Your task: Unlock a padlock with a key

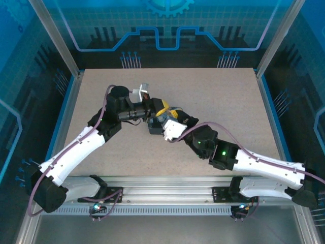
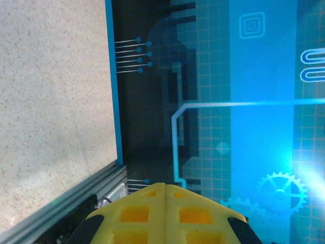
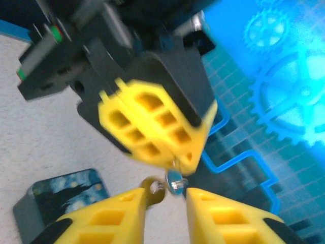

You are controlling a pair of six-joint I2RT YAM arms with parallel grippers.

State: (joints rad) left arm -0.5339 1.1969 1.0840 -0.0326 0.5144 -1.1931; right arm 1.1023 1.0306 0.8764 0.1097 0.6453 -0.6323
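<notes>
The key, as far as the blur allows, is the small silvery piece hanging in mid-air at the tip of the left hand [image 3: 183, 161]. A thin brownish loop [image 3: 151, 186] just beside it may be its bow. The left hand is clenched, its yellow pads pressed flat together in its own wrist view, and it appears to pinch the key at the very tip. The right hand [image 3: 167, 197] sits directly below with its fingers parted and nothing clamped between them. The loop lies against, or just off, the tip of one finger; I cannot tell which. The padlock I cannot make out. The box [image 3: 66, 195] rests on the worktop [image 1: 228, 101] below and to the side.

In the top view both hands meet above the middle of the worktop, so this looks like the key being passed from the right hand to the left.

To do this step well:
- The left grip looks shallow, on the last edge of the pads, so the right hand should draw away straight and slowly. A sideways brush on the loop could twist the key loose.
- The left wrist should be kept level and quiet, since a small key held this way will swing easily.
- The key ought to face the keyhole before it approaches.
- If the key sags or turns, it is better to re-grip deeper than to push on.
</notes>
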